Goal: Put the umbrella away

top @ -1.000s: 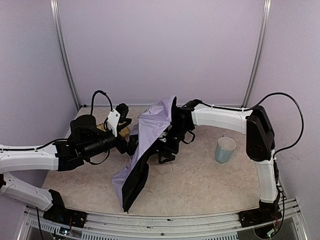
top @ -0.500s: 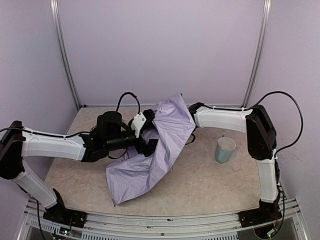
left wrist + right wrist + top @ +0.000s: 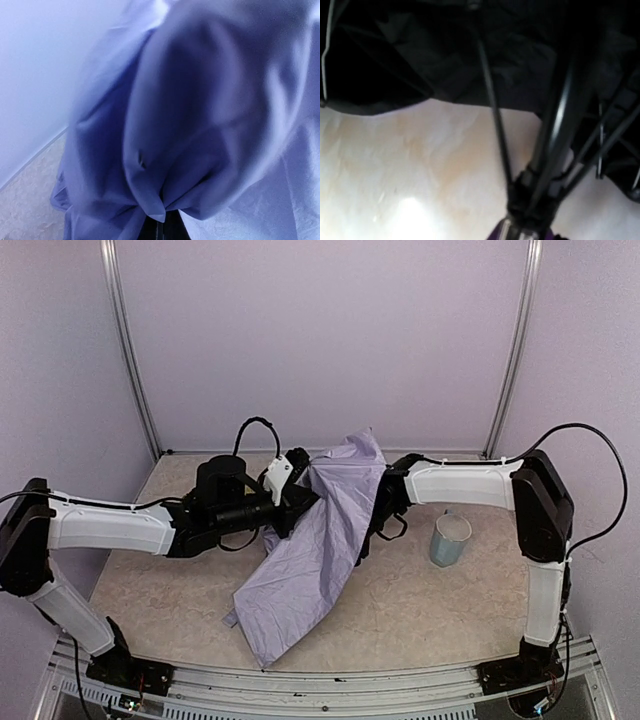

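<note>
Top external is taken first: where is the umbrella [image 3: 320,540] found? (First)

It is seen half collapsed over the middle of the table [image 3: 430,610], its peak raised toward twelve o'clock and its loose hem trailed down to seven o'clock. A light blue cup [image 3: 450,540] is stood apart at its three o'clock. (Second)

And the pincers? (First)

The left gripper [image 3: 300,502] is pushed into the cloth from nine o'clock, fingers pressed together. In the left wrist view the canopy [image 3: 200,100] is puckered toward them, so a fold is judged to be pinched, though that picture is blurred. The right gripper is hidden behind the canopy from above, and its fingers are not shown in its own view, so whether it is spread or closed cannot be told. Only the black shaft [image 3: 560,115], thin ribs [image 3: 492,105] and dark lining [image 3: 395,55] are shown there, close to the lens. (Second)

How is it expected to handle? (First)

It is judged light. The cloth is soft and crinkly, likely to slide and billow, so little control would be given by a fold alone. The ribs look thin and easily bent. The shaft is the one stiff part, and hold is best taken there, with the cloth merely gathered around it. (Second)
</note>
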